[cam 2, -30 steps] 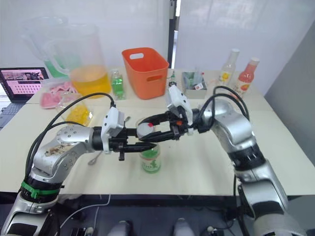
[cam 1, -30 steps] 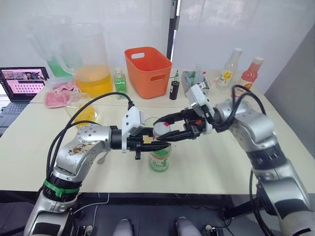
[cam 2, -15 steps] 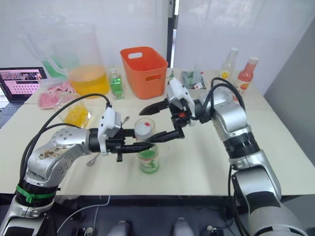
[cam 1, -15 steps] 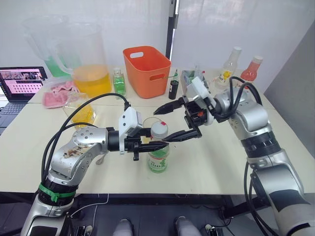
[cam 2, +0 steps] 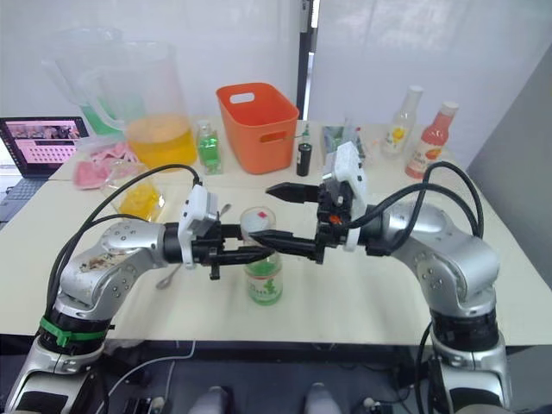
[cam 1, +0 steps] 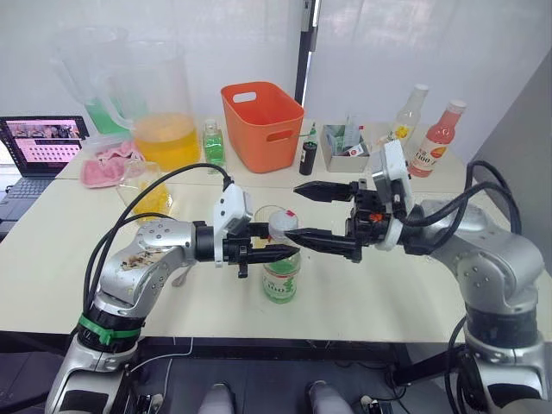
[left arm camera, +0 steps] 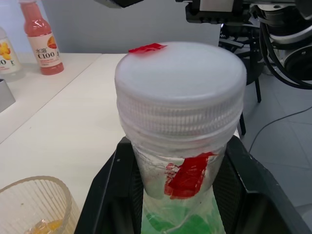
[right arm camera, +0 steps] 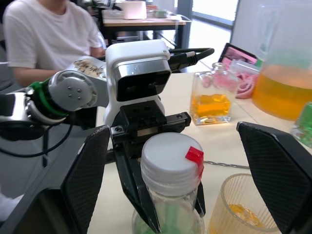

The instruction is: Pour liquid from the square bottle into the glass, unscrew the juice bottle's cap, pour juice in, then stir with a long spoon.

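Juice bottle [cam 1: 280, 274] stands upright on table [cam 1: 362, 289], near front edge, white cap [left arm camera: 181, 80] on, red tape tab on cap. L gripper [cam 1: 274, 253] clamped on bottle neck just below cap. R gripper [cam 1: 297, 212] spread wide, holding nothing, fingers a little above cap, not touching it. Glass [right arm camera: 243, 204] just behind bottle, w/ a little orange liquid in it.

We see a cream-white rectangular worktop [cam 1: 362, 293] before plain white wall panels [cam 1: 431, 43] split by a dark vertical post [cam 1: 304, 43]; dark floor [cam 1: 259, 392] lies below, evenly lit.
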You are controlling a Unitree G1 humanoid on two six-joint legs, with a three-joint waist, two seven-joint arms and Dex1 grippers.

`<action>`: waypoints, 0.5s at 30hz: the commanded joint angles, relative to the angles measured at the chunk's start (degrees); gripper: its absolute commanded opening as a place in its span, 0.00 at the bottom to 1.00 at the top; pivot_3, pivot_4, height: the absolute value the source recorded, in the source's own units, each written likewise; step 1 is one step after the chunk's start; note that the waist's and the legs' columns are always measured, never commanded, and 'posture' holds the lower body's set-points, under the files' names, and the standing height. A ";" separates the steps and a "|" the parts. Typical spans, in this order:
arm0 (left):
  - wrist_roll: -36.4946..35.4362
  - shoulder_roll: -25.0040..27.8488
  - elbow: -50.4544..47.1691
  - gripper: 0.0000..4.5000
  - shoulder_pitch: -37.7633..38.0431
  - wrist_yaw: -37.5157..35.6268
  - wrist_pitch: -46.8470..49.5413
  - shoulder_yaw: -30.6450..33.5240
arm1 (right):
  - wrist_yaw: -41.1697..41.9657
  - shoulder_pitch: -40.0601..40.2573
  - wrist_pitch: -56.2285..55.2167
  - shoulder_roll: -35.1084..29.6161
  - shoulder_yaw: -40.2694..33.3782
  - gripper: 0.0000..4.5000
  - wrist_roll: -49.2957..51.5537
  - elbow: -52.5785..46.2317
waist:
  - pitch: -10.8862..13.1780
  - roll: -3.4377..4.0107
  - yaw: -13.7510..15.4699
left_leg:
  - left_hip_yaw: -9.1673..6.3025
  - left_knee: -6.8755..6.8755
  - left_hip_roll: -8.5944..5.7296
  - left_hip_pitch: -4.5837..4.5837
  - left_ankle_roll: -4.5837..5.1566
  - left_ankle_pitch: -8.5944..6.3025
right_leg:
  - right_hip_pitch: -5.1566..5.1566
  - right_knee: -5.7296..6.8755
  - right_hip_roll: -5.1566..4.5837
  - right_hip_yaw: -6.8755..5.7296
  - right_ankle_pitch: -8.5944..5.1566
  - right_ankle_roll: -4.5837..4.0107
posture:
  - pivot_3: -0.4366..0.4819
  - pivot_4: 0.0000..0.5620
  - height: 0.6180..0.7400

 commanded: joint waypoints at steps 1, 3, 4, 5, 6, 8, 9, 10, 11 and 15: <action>-0.04 -1.00 0.54 0.33 -1.49 -1.39 -1.50 -1.22 | -7.26 1.26 1.74 0.74 -0.28 0.98 0.30 -5.16 | 0.00 0.00 0.05 | 0.00 0.00 0.00 -0.01 0.00 0.00 | 0.00 0.00 0.00 0.00 0.00 0.00 | 0.48 0.27 0.81; 0.22 -1.09 1.21 0.33 -1.81 -1.97 -2.01 -1.68 | -9.11 2.28 1.96 1.17 0.62 0.98 0.54 -6.47 | 0.00 0.00 0.21 | -0.01 0.01 0.00 -0.02 0.00 0.00 | 0.03 -0.03 0.00 0.00 0.01 -0.01 | 0.48 0.27 0.81; 0.40 -1.13 1.55 0.33 -2.04 -2.35 -2.31 -1.97 | -10.14 2.67 2.09 1.42 0.82 0.98 0.61 -6.87 | 0.00 0.00 0.25 | -0.01 0.02 -0.01 -0.02 0.00 0.00 | 0.03 -0.05 0.00 0.00 0.01 0.00 | 0.48 0.27 0.81; 0.51 -1.20 1.87 0.33 -2.26 -2.60 -2.50 -2.14 | -10.98 2.95 2.19 1.61 0.99 0.98 0.62 -7.15 | 0.00 0.00 0.25 | -0.01 0.02 -0.01 -0.04 0.00 0.00 | 0.04 -0.06 0.00 0.01 0.01 0.00 | 0.48 0.27 0.81; 0.62 -1.27 2.15 0.33 -2.45 -2.78 -2.68 -2.23 | -11.65 3.14 2.25 1.65 1.27 0.98 0.51 -7.33 | 0.00 0.00 0.26 | 0.00 0.02 -0.01 -0.04 0.00 0.00 | 0.04 -0.06 0.00 0.01 0.01 0.00 | 0.48 0.27 0.81; 0.83 -1.43 2.57 0.33 -2.70 -2.99 -2.96 -2.31 | -12.84 3.49 2.21 1.60 1.86 0.92 0.23 -7.34 | 0.00 0.00 0.26 | -0.01 0.02 -0.01 -0.03 0.00 0.00 | 0.04 -0.06 0.00 0.00 0.01 0.00 | 0.48 0.27 0.81; 0.90 -1.48 2.69 0.33 -2.75 -3.06 -3.04 -2.31 | -13.37 3.60 2.20 1.64 2.00 0.86 0.29 -7.30 | 0.00 0.00 0.25 | -0.01 0.02 -0.01 -0.03 0.00 0.00 | 0.04 -0.06 0.00 0.01 0.01 0.00 | 0.48 0.27 0.81; 0.99 -1.55 2.78 0.33 -2.82 -3.13 -3.08 -2.32 | -13.76 3.65 2.13 1.68 2.03 0.80 0.55 -7.21 | 0.00 0.00 0.26 | -0.01 0.02 -0.01 -0.04 0.00 0.00 | 0.04 -0.06 0.00 0.01 0.01 0.00 | 0.48 0.27 0.81; 1.11 -1.57 2.96 0.33 -2.83 -3.26 -3.20 -2.27 | -13.91 3.65 2.04 1.69 2.14 0.72 0.85 -7.14 | 0.00 0.00 0.28 | -0.01 0.02 -0.01 -0.04 0.01 0.00 | 0.04 -0.06 0.00 0.01 0.01 0.00 | 0.48 0.27 0.81; 1.53 -1.34 3.22 0.33 -2.55 -3.64 -3.62 -2.15 | -13.53 3.39 1.61 1.35 2.64 0.42 1.72 -6.83 | 0.00 0.00 0.28 | -0.01 0.02 -0.01 -0.03 0.01 0.00 | 0.06 -0.06 0.00 0.00 0.01 0.00 | 0.48 0.27 0.81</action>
